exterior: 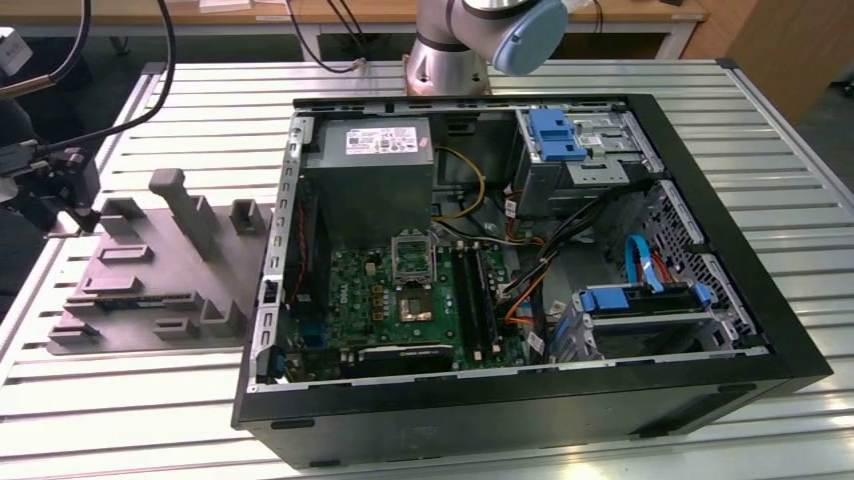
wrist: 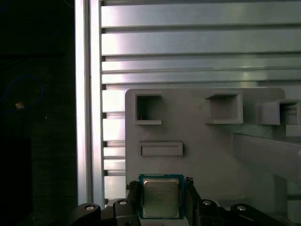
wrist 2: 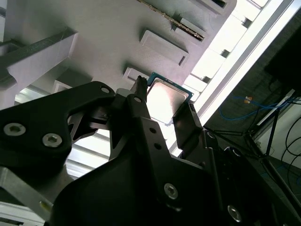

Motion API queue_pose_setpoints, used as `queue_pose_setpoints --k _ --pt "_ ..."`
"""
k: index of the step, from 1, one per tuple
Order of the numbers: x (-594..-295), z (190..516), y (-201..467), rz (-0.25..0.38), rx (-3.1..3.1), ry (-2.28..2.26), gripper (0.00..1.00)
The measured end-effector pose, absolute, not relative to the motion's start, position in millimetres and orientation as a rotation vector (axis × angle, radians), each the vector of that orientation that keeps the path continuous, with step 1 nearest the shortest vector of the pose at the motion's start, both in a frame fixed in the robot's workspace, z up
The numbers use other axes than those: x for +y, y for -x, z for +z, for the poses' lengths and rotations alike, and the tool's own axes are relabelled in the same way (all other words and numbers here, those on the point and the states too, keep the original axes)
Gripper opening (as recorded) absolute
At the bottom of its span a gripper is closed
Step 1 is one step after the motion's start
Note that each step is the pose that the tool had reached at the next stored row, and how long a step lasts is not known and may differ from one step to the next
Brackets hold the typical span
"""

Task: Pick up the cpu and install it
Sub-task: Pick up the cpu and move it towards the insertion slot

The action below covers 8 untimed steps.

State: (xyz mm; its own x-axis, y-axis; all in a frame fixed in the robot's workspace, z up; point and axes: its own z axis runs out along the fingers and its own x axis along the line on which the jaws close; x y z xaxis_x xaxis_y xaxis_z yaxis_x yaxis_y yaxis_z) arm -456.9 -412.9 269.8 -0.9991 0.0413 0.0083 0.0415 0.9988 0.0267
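The cpu [wrist: 161, 197] is a small square chip with a silvery top and a thin green rim. It sits between my gripper's two black fingers [wrist: 133, 192], which press on its opposite edges. In the second wrist view the cpu [wrist 2: 167, 100] shows bright between the fingers [wrist 2: 185, 120], over the grey fixture plate [wrist 2: 108, 33]. In the exterior view my gripper [exterior: 54, 190] is at the far left, above the far left corner of the fixture plate [exterior: 160, 275]. The motherboard [exterior: 400, 300] lies inside the open computer case, with its dark square socket [exterior: 410, 300] and the metal frame raised.
The open black computer case [exterior: 534, 400] fills the middle and right of the slatted metal table [exterior: 134, 390]. Inside are a grey power supply [exterior: 371, 170], blue drive brackets [exterior: 554, 135] and loose cables [exterior: 534, 260]. The fixture plate has raised blocks and pockets [wrist: 148, 109]. The arm's base [exterior: 447, 60] stands behind the case.
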Motion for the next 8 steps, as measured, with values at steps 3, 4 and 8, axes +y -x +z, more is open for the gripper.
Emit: queue_pose_setpoints --k 3,4,8 --pt "-412.9 271.1 456.9 -0.042 -3.133 0.065 0.47" --pt "-412.9 271.3 456.9 -0.042 -3.133 0.065 0.47" --pt "-412.9 273.1 456.9 -0.042 -3.132 0.065 0.47"
